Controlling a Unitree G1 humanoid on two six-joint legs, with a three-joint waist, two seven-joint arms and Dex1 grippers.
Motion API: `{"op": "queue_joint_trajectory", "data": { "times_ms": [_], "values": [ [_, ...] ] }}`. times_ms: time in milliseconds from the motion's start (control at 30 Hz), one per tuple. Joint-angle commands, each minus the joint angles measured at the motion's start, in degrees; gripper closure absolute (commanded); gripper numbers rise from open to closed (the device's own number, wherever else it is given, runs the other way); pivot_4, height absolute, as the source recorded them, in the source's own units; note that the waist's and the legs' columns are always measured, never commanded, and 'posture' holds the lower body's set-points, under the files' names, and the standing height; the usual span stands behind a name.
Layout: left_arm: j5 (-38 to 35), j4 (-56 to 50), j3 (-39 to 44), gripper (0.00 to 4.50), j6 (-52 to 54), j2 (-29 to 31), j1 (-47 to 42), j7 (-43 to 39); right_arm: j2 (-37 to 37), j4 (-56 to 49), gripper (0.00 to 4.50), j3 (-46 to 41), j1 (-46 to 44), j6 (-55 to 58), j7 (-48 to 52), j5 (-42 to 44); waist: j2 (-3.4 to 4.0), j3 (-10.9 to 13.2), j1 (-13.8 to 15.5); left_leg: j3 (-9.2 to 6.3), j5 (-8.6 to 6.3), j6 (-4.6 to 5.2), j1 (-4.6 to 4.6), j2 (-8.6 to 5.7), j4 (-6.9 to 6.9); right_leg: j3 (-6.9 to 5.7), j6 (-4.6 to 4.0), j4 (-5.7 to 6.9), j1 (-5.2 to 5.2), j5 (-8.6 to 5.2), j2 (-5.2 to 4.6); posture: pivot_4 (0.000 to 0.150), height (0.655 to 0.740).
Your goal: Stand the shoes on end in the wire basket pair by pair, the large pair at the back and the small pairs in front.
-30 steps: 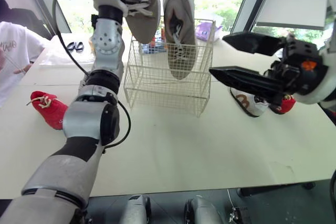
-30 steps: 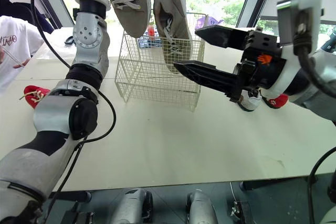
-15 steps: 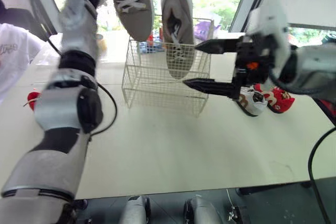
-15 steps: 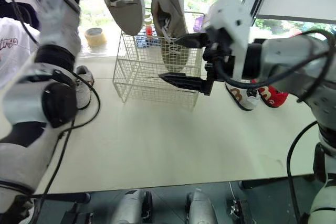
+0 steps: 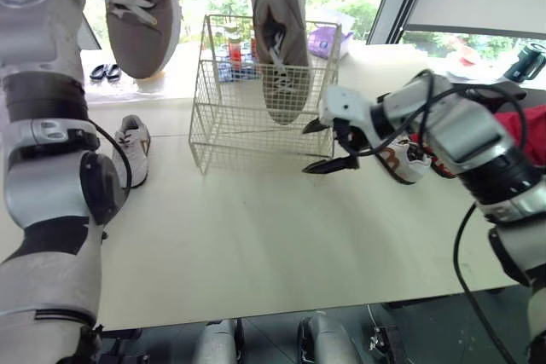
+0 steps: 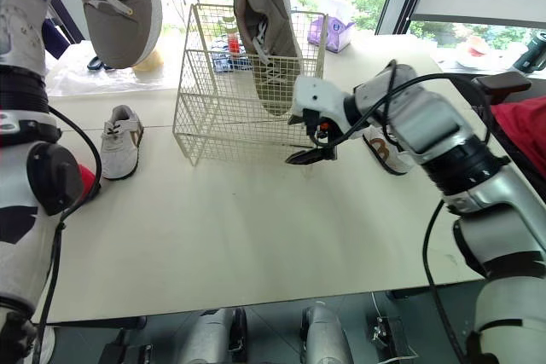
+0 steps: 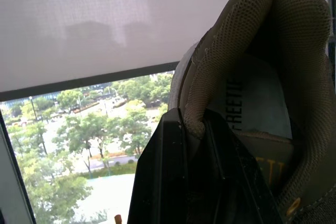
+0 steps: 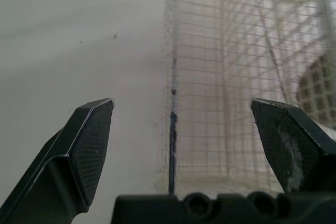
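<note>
The left end effector (image 7: 193,123) is seen closed on the heel collar of a large grey shoe (image 5: 141,14), one finger inside the collar and one outside, and the shoe is held high, sole away from the arm, laces facing the camera, toe hanging down. Beside that end effector and lower, the wire basket (image 5: 256,138) is set on the bench (image 5: 256,245), and a second grey shoe (image 5: 277,49) is stood on end in it, leaning at its far right side with the heel above the rim. The right end effector (image 5: 304,151) is spread wide and nothing is held in it; it is placed just in front of the basket's near right corner, the corner wire showing between its fingers. A small white shoe (image 5: 132,147) is lying on the bench below the left end effector, and another white shoe (image 6: 380,153) is lying behind the right one.
</note>
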Motion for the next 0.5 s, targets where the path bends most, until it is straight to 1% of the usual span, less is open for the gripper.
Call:
{"op": "queue_joint_trajectory", "data": {
  "times_ms": [33,67,133,233,333,500],
  "values": [
    [-0.89,-4.28,1.79,4.45,-1.16,1.16,-1.73,2.29,4.27,6.39,0.00,0.22,-2.45,-4.95,1.26,-6.31,0.00,0.00,-0.05,0.00,0.00,0.00,-0.02,0.00,0.03,0.00,0.00,0.01,0.00,0.00,0.00,0.150,0.6938],
    [-0.81,-3.81,1.83,4.50,-1.47,1.08,-1.95,3.01,5.36,7.66,0.53,0.24,-2.44,-6.21,2.19,-7.45,0.00,0.00,-0.07,0.00,0.00,0.00,-0.01,0.00,0.04,0.00,0.00,0.01,0.00,0.00,0.00,0.150,0.6938],
    [-0.75,-2.95,1.84,4.50,-2.21,0.82,-2.49,3.95,6.70,9.26,1.31,-0.23,-2.43,-8.29,3.57,-9.36,-0.01,0.00,-0.19,-0.01,0.00,0.00,0.01,0.00,0.04,0.00,0.00,0.04,0.01,0.00,0.00,0.150,0.6938],
    [-1.02,-1.22,1.73,4.50,-3.78,-0.26,-4.05,4.63,7.14,9.34,2.85,-1.32,-2.04,-10.92,5.41,-11.20,0.00,0.00,-0.27,-0.01,0.02,-0.03,0.05,0.00,0.05,0.00,0.00,0.09,0.03,0.00,0.01,0.150,0.6938],
    [-1.45,1.40,1.47,4.50,-6.34,-2.61,-6.23,5.01,7.28,8.40,4.40,-2.15,-1.16,-14.01,6.37,-12.74,-0.02,0.00,-0.20,-0.01,0.02,-0.04,0.04,0.00,0.06,-0.01,0.00,0.12,0.02,0.00,0.01,0.150,0.6938],
    [-1.46,7.24,1.78,4.50,-15.75,-7.06,-8.99,5.99,7.08,2.21,4.40,-4.75,1.27,-12.10,7.35,-13.16,-0.01,0.01,-0.20,-0.02,0.02,-0.04,-0.09,0.00,0.08,-0.02,0.00,0.08,-0.08,0.00,0.01,0.150,0.6938]
  ]
}}
